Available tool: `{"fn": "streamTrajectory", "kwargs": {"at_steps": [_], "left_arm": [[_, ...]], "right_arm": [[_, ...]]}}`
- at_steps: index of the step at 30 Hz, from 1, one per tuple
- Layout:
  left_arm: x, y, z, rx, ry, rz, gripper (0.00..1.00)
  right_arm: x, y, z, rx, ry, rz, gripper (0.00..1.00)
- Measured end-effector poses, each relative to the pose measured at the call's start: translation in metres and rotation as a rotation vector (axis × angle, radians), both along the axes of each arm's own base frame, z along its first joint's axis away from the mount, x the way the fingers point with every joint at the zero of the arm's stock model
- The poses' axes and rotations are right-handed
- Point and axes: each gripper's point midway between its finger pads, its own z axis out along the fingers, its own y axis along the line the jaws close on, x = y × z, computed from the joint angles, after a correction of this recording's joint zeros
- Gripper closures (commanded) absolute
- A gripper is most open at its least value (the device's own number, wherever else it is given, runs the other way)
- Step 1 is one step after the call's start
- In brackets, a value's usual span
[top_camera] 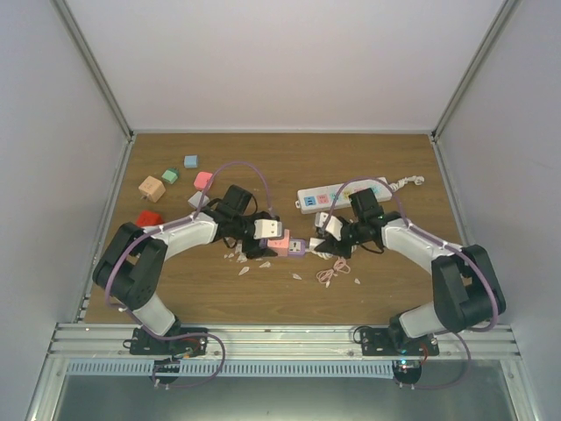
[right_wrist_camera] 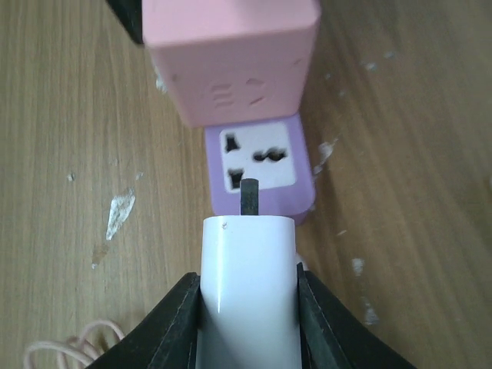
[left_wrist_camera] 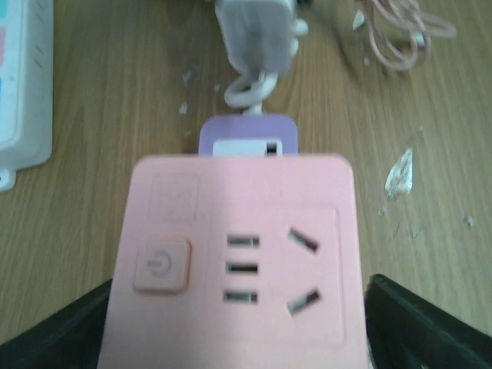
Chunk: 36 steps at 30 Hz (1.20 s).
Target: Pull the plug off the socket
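My left gripper (top_camera: 266, 237) is opening around a pink socket cube (top_camera: 279, 239), which fills the left wrist view (left_wrist_camera: 234, 257) between my black fingers (left_wrist_camera: 430, 323). A purple adapter socket (top_camera: 297, 248) sits on the cube's far end (left_wrist_camera: 248, 136) (right_wrist_camera: 259, 169). My right gripper (top_camera: 329, 235) is shut on a white plug (right_wrist_camera: 248, 284). The plug's dark prong (right_wrist_camera: 249, 196) shows bare in front of the purple socket's face. The left wrist view shows the plug (left_wrist_camera: 257, 34) a short gap away from the purple socket, with a white cable loop between them.
A white power strip (top_camera: 342, 195) lies behind the right gripper. Several coloured blocks (top_camera: 152, 188) sit at the back left, with a red one (top_camera: 147, 217) near the left arm. A coiled pink cable (top_camera: 331, 272) and white flecks lie on the wooden table.
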Motion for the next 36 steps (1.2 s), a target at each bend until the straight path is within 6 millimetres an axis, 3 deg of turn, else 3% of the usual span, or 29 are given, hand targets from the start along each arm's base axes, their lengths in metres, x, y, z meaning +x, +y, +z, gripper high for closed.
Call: {"fn": "streamTrajectory", "kwargs": {"at_steps": [2,7,16,21,29,33,36], "left_arm": [[0.0,0.006,-0.004,0.027,0.021,0.024,0.02],[0.004,0.011,0.009,0.039,0.0,0.049,0.01],[0.019,0.006,0.099,-0.065,-0.28,0.025,0.01],[0.028,0.004,0.115,-0.064,-0.375,-0.004,0.01],[0.035,-0.005,0.146,-0.09,-0.496,-0.075,0.01],[0.031,-0.014,0.147,-0.077,-0.53,-0.14,0.03],[0.024,-0.023,0.144,-0.066,-0.535,-0.192,0.11]], "right_arm": [[0.006,-0.001,0.013,0.031,0.007,-0.02,0.85],[0.023,0.011,0.061,0.14,-0.016,-0.027,0.85],[0.027,0.035,0.123,0.331,0.054,0.023,0.85],[0.033,0.047,0.133,0.402,0.15,0.05,0.85],[0.034,0.057,0.126,0.474,0.334,0.059,0.84],[0.03,0.059,0.132,0.511,0.382,0.074,0.84],[0.031,0.061,0.132,0.528,0.423,0.084,0.84]]}}
